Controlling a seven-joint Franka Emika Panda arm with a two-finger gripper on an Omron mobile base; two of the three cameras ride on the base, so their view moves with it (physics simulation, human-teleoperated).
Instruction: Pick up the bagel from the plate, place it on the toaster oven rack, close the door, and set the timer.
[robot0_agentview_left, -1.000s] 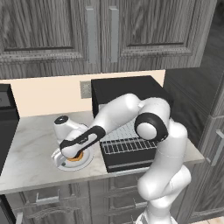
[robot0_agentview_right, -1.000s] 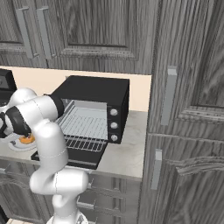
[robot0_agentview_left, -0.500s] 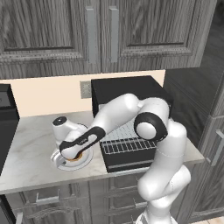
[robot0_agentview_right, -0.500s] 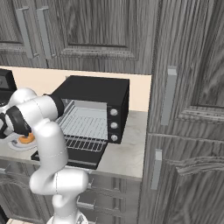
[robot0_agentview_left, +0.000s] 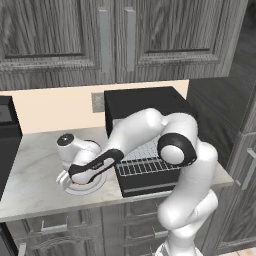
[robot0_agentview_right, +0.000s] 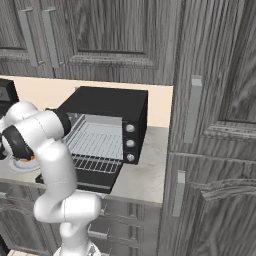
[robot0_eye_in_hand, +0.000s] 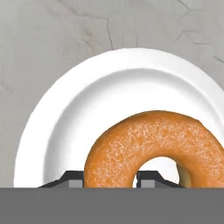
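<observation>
We see the oven with its door down and rack bare. A little right of its middle the plate carries the bagel. The gripper straddles the bagel's ring, one finger in the hole; whether it grips, we cannot tell.

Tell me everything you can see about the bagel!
The bagel is an orange-brown ring with a sugary, speckled look and a round hole in the middle. It lies flat on the white plate, toward one side rather than the centre. In the hand view the gripper straddles one side of the ring, with one fingertip at the outer edge and one in the hole. The plate sits on a grey marbled counter.
</observation>
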